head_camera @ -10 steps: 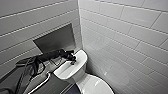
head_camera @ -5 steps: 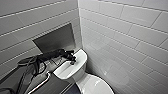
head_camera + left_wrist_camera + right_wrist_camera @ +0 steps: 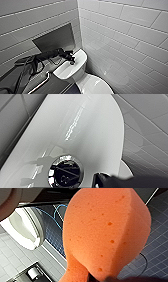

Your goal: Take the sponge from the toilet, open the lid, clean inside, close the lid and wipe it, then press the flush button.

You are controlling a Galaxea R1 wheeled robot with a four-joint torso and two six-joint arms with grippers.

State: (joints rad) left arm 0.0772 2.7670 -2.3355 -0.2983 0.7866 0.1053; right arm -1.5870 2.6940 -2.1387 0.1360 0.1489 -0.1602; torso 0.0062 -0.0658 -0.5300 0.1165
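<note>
Head view: left pincer [image 3: 72,59], grip unclear, at the flush button [image 3: 65,173] by tiled wall [image 3: 125,37]; right pincer [image 3: 100,278] clasps sponge [image 3: 105,233].

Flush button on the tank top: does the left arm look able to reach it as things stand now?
Probably yes. The left end effector hangs just over the flush button on the white tank top, and nothing lies between them.

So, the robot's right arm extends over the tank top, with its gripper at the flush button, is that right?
Not quite: it is the left arm that extends over the tank top, with the left gripper at the flush button, as the head view shows.
</note>
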